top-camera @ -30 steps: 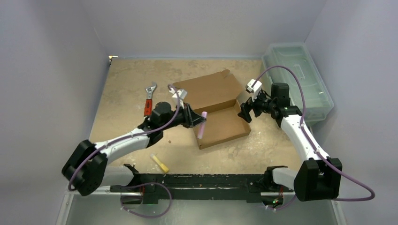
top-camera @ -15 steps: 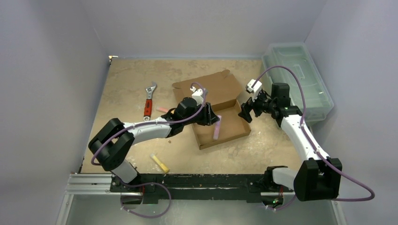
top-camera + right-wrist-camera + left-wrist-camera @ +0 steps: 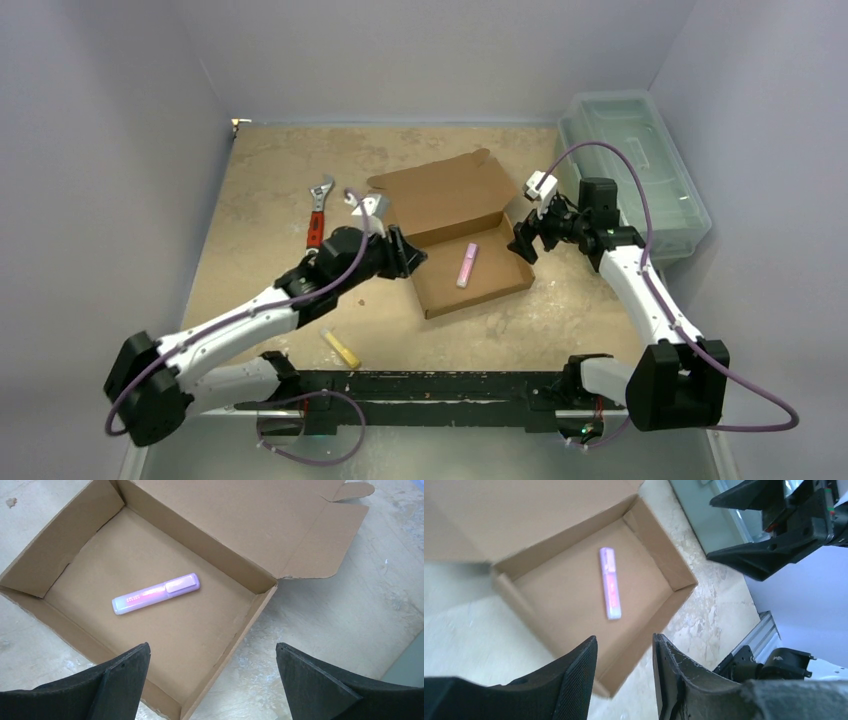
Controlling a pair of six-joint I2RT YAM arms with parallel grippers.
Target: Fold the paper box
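Note:
The brown paper box [image 3: 497, 275] lies open mid-table, its lid [image 3: 440, 193] flat behind the tray. A pink highlighter [image 3: 467, 264] lies inside the tray; it also shows in the left wrist view [image 3: 609, 582] and the right wrist view [image 3: 156, 593]. My left gripper [image 3: 412, 256] is open and empty, just left of the box's left wall [image 3: 519, 607]. My right gripper [image 3: 522, 243] is open wide and empty, above the box's right wall [image 3: 235, 640]. The box fills the right wrist view [image 3: 165, 640].
A red-handled adjustable wrench [image 3: 318, 212] lies left of the box. A yellow marker [image 3: 341, 349] lies near the front rail. A translucent pale-green plastic bin [image 3: 634, 168] stands at the right wall, behind my right arm. A small pink item lies by the wrench, mostly hidden.
My left gripper carried the pink highlighter over the box, let it go inside the tray, and has drawn back to the left. The right arm has stayed still.

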